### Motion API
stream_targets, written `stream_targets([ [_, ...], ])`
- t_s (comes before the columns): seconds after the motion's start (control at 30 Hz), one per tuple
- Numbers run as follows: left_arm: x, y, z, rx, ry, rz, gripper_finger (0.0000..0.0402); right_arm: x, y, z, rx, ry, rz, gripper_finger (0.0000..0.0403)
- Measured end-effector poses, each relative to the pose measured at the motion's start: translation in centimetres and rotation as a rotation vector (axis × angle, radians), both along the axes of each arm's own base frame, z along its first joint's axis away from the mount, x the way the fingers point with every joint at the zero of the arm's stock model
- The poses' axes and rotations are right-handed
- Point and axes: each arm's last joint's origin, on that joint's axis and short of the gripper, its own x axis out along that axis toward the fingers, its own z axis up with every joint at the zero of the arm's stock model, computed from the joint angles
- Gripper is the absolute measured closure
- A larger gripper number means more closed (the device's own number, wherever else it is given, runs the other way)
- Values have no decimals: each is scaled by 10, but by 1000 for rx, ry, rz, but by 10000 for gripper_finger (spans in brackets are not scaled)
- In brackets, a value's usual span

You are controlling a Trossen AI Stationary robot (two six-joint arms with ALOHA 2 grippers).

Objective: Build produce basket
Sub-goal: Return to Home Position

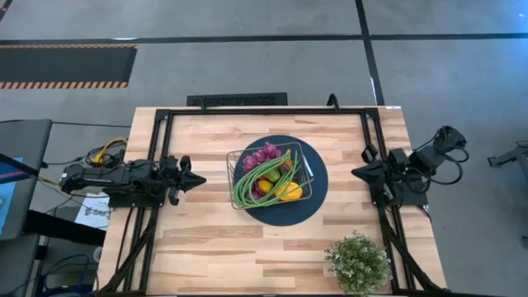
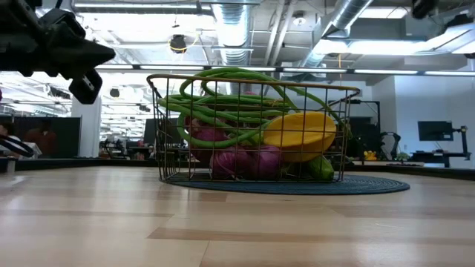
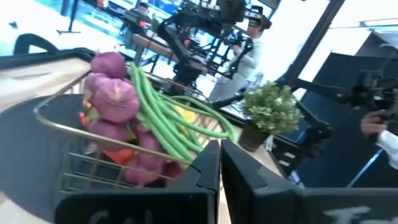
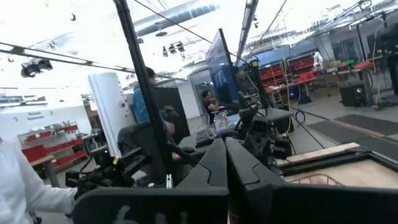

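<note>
The wire-mesh basket [image 1: 272, 175] stands on a round dark blue plate [image 1: 320, 194] at the table's middle. In it lies the produce: purple onions [image 1: 261, 157], long green beans [image 1: 266, 185], a yellow lemon [image 1: 289, 191] and some red and orange pieces. In the low view the beans [image 2: 237, 100] arch over the rim. My left gripper [image 1: 200, 179] is shut and empty at the table's left side, pointing level at the basket [image 3: 68, 162]. My right gripper [image 1: 357, 172] is shut and empty at the right side, pointing toward the basket.
A bushy green potted plant [image 1: 357, 262] stands near the table's front right corner. A black frame [image 1: 264, 110] runs along the table's far, left and right sides. People show in the room beyond the table.
</note>
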Motion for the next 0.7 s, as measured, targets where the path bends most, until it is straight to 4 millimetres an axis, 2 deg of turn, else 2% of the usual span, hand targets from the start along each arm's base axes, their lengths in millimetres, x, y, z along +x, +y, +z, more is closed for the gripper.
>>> stream_targets([
  [0.27, 0, 8, 0, 51, -7, 47, 401, 4, 2, -43, 62, -81, -1, 402],
  [0.7, 0, 15, 2, 64, -26, 45, 401, 1, -1, -88, 98, -120, -20, 401],
])
